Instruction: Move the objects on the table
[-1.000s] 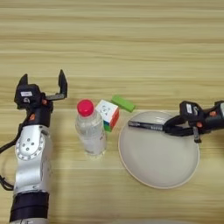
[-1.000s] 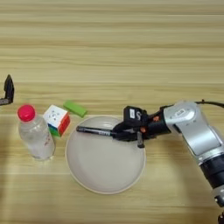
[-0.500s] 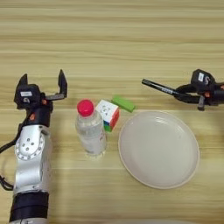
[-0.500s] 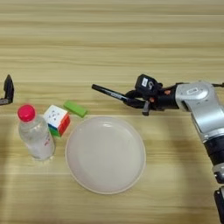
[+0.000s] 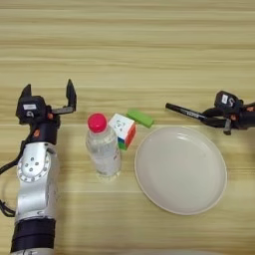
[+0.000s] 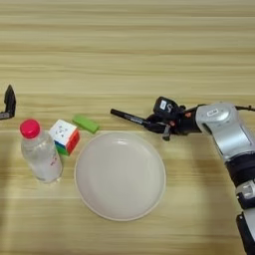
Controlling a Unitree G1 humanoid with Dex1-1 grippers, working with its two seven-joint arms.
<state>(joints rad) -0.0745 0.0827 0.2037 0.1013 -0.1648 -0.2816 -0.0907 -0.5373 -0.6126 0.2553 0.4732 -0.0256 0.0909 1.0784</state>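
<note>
The right gripper clamps a black marker just beyond the far rim of the cream plate. The left gripper, fingers spread, stands idle at the table's left, near the bottle, cube and green block.

On the wooden bench, the left tool sits at the left with its 2 black fingers spread apart, holding nothing. The right tool at the right edge grips a slim black marker pen that points left, just above the cream plate's rim. A clear bottle with a red cap stands upright left of the plate. A colourful cube lies just beside it, with a flat green block close behind the cube.
</note>
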